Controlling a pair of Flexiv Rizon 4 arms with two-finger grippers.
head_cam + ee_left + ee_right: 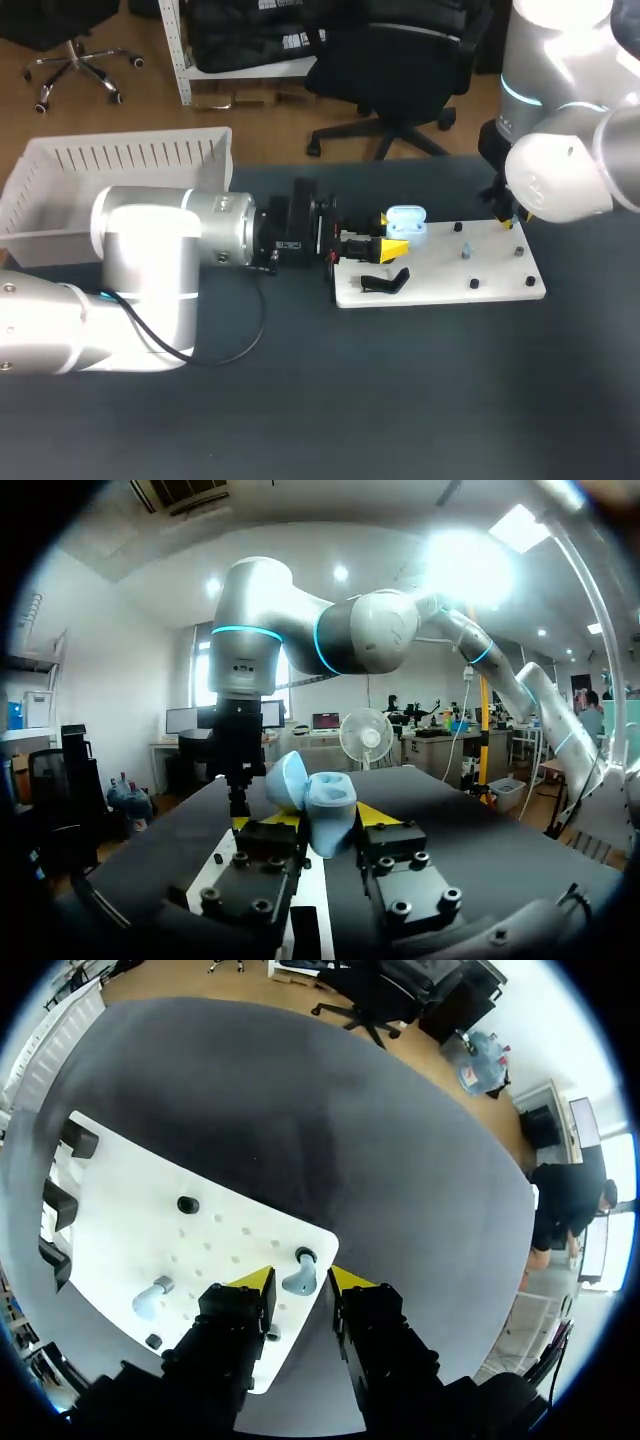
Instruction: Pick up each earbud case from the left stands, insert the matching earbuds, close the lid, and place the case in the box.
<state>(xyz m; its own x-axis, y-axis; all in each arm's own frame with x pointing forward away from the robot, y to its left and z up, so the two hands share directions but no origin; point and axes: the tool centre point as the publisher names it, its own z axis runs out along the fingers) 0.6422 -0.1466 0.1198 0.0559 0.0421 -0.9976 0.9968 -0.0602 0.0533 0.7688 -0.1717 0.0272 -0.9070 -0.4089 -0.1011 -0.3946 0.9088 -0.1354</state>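
Left gripper (pixel 388 235) clamped on open blue case (pixel 406 222), centre of head view. Right gripper (pixel 302 1280) slightly open, earbud (pixel 298 1276) straddled on white board (pixel 130 1230). Tips to be centred before closing
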